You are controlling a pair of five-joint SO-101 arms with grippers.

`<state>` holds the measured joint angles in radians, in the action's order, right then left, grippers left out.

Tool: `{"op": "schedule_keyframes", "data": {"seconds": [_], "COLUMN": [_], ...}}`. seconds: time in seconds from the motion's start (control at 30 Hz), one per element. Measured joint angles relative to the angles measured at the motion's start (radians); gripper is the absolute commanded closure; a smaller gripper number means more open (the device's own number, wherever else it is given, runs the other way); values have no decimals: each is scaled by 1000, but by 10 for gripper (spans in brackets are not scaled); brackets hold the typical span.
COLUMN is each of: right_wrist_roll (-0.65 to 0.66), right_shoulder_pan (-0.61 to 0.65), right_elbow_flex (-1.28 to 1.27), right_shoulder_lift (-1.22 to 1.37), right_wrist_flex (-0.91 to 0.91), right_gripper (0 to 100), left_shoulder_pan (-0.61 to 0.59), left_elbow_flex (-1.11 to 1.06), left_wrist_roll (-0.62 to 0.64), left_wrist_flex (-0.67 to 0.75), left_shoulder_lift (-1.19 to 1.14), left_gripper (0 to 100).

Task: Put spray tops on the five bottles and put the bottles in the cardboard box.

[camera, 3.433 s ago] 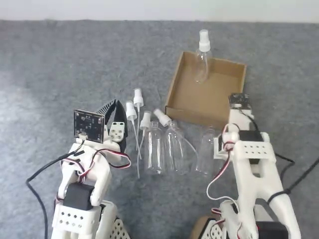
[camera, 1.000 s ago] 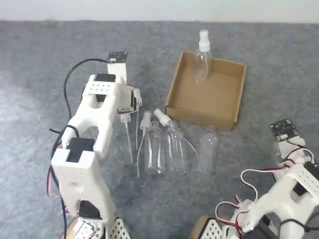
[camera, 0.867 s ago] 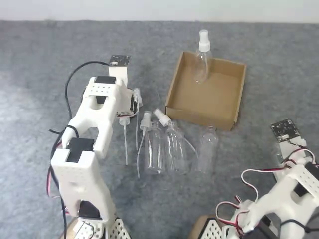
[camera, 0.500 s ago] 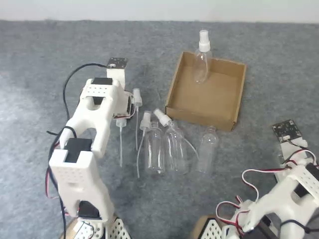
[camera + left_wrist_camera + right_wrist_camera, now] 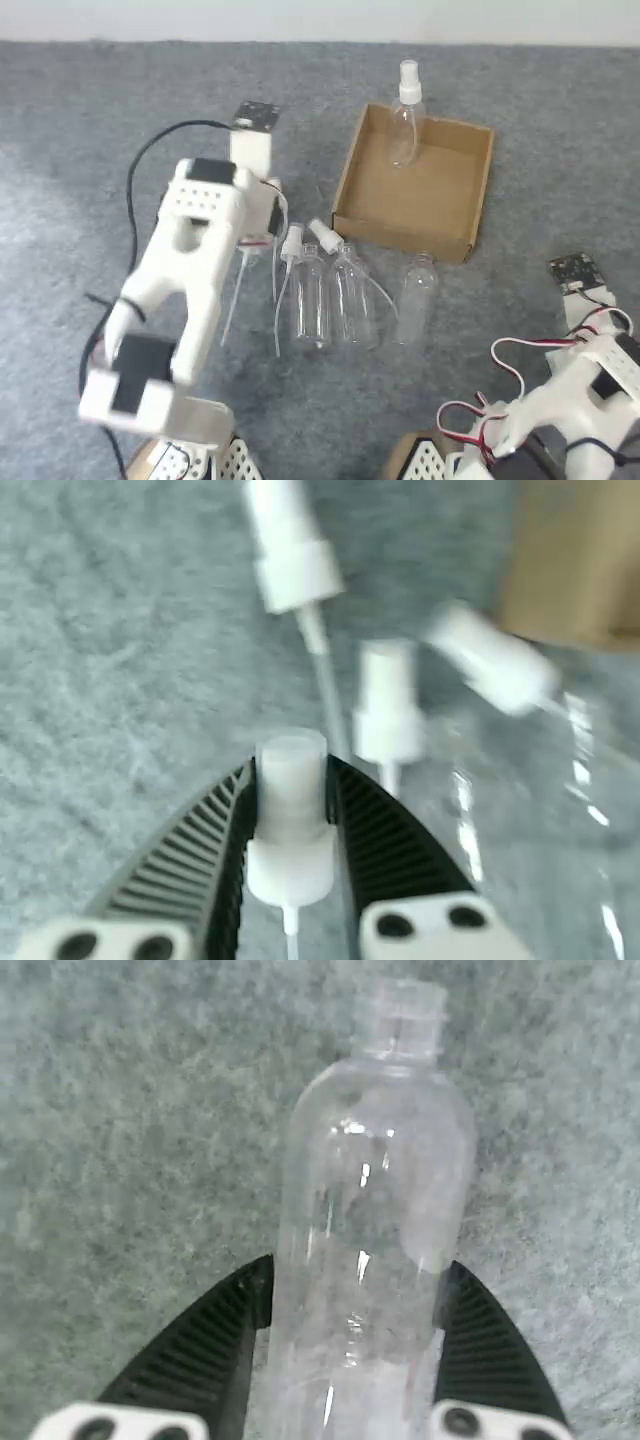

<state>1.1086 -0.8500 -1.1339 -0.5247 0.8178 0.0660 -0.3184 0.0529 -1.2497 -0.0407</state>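
Note:
My left gripper [image 5: 290,767] is shut on a white spray top [image 5: 290,815], whose thin tube [image 5: 232,295] hangs down in the high view. Up to three loose spray tops [image 5: 388,705] lie on the carpet just beyond it, beside the necks of three clear bottles [image 5: 352,295] without tops. The cardboard box [image 5: 348,180] holds one bottle with a spray top [image 5: 405,120]. My right gripper [image 5: 360,1270] is half open around a clear open-necked bottle [image 5: 375,1190] over bare carpet, at the right arm [image 5: 590,370] in the lower right.
Grey carpet covers the whole table. Open carpet lies to the left of the left arm [image 5: 190,250] and between the bottles and the right arm. The box corner [image 5: 580,560] is close beyond the loose tops.
The left arm has come down and closed on the spray top, and its tube now slants toward the lower left. The right arm has hardly shifted since half a second ago.

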Motion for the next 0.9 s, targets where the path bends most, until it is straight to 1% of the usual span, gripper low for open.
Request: {"op": "schedule_keyframes", "data": {"seconds": [0.07,0.17,0.27,0.37,0.5,0.6,0.7,0.9], "right_wrist_roll": [-43,-94,-160,-219,-226,-178,-167,-288], "right_shoulder_pan": [0,20,77,123,146,146,149,161], "right_elbow_flex": [17,86,149,193,198,183,189,275], "right_shoulder_lift": [2,2,2,2,2,2,2,32], "right_wrist_flex": [3,66,130,160,201,203,203,212], "right_gripper": [796,790,733,686,691,690,690,691], "left_shoulder_pan": [37,64,69,71,71,71,71,71], "left_elbow_flex": [-72,-193,-308,-382,-416,-420,-420,-422], "left_wrist_roll": [-3,-5,-3,0,0,0,0,0], "left_wrist_flex": [0,32,107,152,163,163,163,187], "left_shoulder_lift": [89,183,242,284,319,328,328,328], "left_gripper": [988,988,987,987,987,987,987,987]}}
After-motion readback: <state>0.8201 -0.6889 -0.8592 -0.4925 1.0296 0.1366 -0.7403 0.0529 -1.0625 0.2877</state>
